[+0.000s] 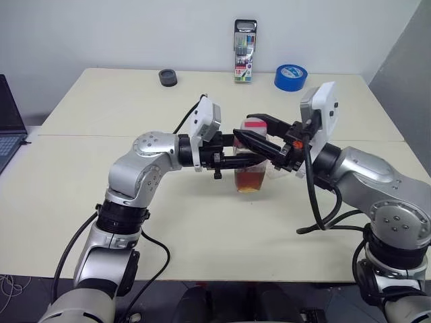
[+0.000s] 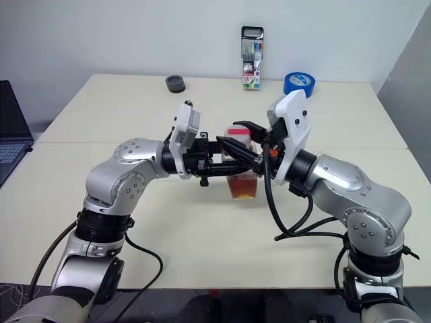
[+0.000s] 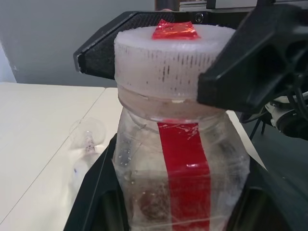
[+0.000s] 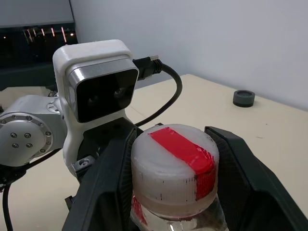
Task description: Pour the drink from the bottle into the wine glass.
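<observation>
Blue tape roll, marker pack behind bottle

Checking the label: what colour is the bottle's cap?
White cap with a red strip, clearest in the right wrist view.

No readable text or numbers, marker pack print too small to make out
</observation>
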Controlling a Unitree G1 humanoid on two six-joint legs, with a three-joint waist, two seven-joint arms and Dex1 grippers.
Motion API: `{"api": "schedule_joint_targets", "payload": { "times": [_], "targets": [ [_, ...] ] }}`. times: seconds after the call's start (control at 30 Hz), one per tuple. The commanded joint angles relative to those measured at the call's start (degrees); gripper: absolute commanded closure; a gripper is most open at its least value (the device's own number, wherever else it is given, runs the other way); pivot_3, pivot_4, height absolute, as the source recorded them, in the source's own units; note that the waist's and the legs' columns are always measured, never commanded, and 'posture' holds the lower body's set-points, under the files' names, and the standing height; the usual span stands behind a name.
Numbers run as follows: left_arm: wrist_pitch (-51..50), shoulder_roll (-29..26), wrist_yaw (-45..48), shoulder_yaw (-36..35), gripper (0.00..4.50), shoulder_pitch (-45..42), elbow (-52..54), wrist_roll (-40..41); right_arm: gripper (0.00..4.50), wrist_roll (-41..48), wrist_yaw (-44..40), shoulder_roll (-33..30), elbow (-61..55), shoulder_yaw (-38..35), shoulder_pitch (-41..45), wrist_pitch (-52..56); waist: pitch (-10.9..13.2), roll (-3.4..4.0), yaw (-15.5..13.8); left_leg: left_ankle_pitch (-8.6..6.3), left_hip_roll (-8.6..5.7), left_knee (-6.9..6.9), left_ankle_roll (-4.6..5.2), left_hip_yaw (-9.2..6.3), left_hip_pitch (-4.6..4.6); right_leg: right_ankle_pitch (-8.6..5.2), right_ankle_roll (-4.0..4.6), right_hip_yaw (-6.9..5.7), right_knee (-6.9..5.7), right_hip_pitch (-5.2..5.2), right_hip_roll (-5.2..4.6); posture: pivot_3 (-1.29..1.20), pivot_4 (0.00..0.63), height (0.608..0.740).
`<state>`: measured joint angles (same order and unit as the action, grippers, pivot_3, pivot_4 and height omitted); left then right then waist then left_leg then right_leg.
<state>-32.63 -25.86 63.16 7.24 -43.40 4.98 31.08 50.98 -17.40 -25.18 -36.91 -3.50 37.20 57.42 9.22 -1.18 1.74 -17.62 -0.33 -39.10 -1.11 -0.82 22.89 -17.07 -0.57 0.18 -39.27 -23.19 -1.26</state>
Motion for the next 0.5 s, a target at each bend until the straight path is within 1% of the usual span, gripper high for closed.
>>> {"api": "schedule_joint_targets", "payload": {
  "times": [0.03, 0.1, 0.17, 0.23, 0.3, 0.4, 0.47, 0.5],
  "targets": [
    [0.9, -0.7, 1.5, -0.5, 2.68, -0.7, 3.1, 1.0, 2.56, 2.2, -9.7, -2.4, 2.1, 0.6, 2.5, -3.4, 0.0, 0.0, 0.0, 0.0, 0.0, 0.0, 0.0, 0.0, -0.01, 0.0, 0.0, 0.0, 0.0, 0.0, 0.0, 0.0, 0.15, 0.74],
    [0.9, -0.8, 2.3, -0.2, 2.68, -1.6, 2.4, 1.1, 2.56, 1.8, -19.7, -5.3, 8.0, 2.4, 5.7, -4.7, 0.0, 0.0, 0.0, 0.0, 0.0, 0.0, 0.01, 0.01, -0.01, 0.0, 0.0, 0.0, 0.0, 0.0, 0.0, 0.0, 0.15, 0.74],
    [0.8, -1.0, 2.9, -0.2, 2.68, -2.1, 1.9, 1.3, 2.56, 1.1, -25.7, -6.9, 12.4, 3.8, 8.0, -5.8, 0.0, 0.0, 0.1, -0.01, -0.02, -0.01, 0.04, 0.04, -0.03, 0.0, 0.0, 0.02, -0.01, 0.0, 0.01, 0.0, 0.15, 0.74],
    [0.7, -1.1, 3.3, -0.3, 2.68, -2.0, 1.9, 1.5, 2.56, -0.6, -29.4, -7.9, 16.0, 5.1, 9.5, -7.3, 0.0, 0.0, 0.0, -0.01, 0.0, 0.0, 0.06, 0.0, -0.03, 0.0, 0.0, -0.02, 0.0, 0.01, 0.01, 0.0, 0.15, 0.74],
    [1.7, -0.6, 3.4, -0.1, 2.68, -2.1, 1.5, 1.1, 2.56, -4.3, -33.6, -8.8, 20.3, 7.1, 10.8, -10.5, 0.0, 0.0, 0.1, 0.0, -0.01, -0.01, 0.05, 0.03, -0.02, 0.0, 0.0, 0.01, -0.01, 0.01, 0.01, 0.0, 0.15, 0.74],
    [1.6, -0.3, 3.3, -0.1, 2.68, -2.5, 1.0, 1.0, 2.56, -6.3, -36.9, -9.5, 22.7, 7.8, 11.4, -12.3, 0.0, 0.0, 0.0, 0.0, 0.0, -0.04, 0.04, 0.02, -0.01, 0.0, 0.0, 0.01, -0.03, 0.01, 0.01, 0.0, 0.15, 0.74],
    [2.0, -0.5, 3.6, -0.3, 2.68, -2.8, 0.1, 0.7, 1.82, -6.1, -38.5, -10.6, 23.0, 6.9, 10.9, -11.9, 0.0, 0.0, -0.1, 0.0, 0.0, -0.06, 0.04, 0.01, 0.01, 0.0, 0.0, 0.0, -0.02, 0.0, 0.0, 0.0, 0.15, 0.74],
    [2.3, -0.5, 3.7, -0.4, 2.68, -2.8, -0.1, 0.4, 1.52, -6.0, -38.6, -10.9, 22.8, 6.3, 10.6, -11.6, 0.0, 0.0, -0.1, 0.01, 0.0, -0.07, 0.03, 0.01, 0.03, 0.0, 0.0, -0.01, 0.0, 0.01, -0.01, 0.0, 0.15, 0.74]
  ]
}}
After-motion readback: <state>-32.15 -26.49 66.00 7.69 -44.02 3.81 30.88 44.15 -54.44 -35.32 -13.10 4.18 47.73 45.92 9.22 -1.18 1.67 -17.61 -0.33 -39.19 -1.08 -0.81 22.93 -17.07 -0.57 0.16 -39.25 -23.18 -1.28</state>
